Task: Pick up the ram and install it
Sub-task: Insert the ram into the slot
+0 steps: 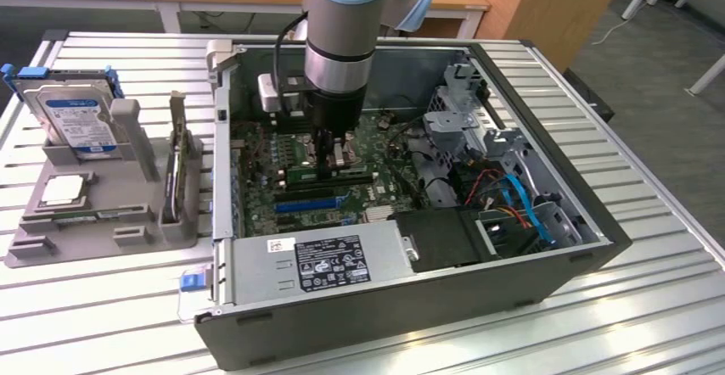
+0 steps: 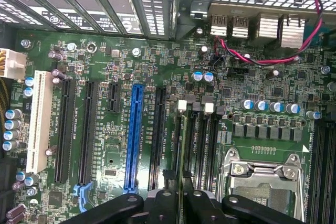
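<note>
Gripper (image 2: 182,203) clenched on the ram (image 2: 182,145), held edge-on over the motherboard's (image 2: 105,66) memory slots (image 2: 202,145). We see the open computer case (image 1: 453,316) near the table's (image 1: 102,307) middle.

The arm (image 1: 340,44) reaches straight down into the case (image 1: 589,248), gripper (image 1: 334,161) low inside it, fingers (image 2: 157,205) pinched on the ram (image 2: 181,179).

Illumination is diffuse overhead room light, and both views are bright. In the exterior view, the metal slats of the table (image 1: 646,307) return broad white glare. The interior of the computer case (image 1: 374,341) is shaded by its own walls and my arm (image 1: 340,19), so it reads dimmer. In the wrist view, the motherboard (image 2: 105,77) is evenly lit and in focus. My gripper (image 2: 181,203), clamped on the ram (image 2: 181,156), reads as a soft black mass.
</note>
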You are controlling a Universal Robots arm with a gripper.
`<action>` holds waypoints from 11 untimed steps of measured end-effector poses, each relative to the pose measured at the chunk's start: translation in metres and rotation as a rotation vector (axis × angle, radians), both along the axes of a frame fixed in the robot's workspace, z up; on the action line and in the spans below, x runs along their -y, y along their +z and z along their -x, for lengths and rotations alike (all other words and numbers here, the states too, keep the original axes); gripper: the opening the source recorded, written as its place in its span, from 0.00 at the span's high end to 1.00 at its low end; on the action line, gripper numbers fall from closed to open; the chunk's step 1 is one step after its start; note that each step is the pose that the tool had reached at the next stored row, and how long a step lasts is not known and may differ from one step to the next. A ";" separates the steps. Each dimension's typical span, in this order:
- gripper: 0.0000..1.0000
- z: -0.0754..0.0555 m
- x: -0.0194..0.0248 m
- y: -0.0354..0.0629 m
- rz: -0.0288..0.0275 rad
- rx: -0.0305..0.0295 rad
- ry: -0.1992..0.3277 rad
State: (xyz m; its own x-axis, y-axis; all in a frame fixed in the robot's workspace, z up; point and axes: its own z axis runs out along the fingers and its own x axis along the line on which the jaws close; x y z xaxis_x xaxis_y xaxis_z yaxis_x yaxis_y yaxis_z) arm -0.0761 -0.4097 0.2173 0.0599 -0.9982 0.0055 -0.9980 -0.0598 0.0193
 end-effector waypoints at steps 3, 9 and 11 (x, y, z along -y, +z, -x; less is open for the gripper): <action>0.86 0.000 0.0000 0.0000 0.0000 0.0000 -0.004; 0.86 0.000 0.0004 0.0000 0.0000 0.0001 -0.004; 0.86 0.000 0.0006 0.0000 -0.0001 0.0000 -0.004</action>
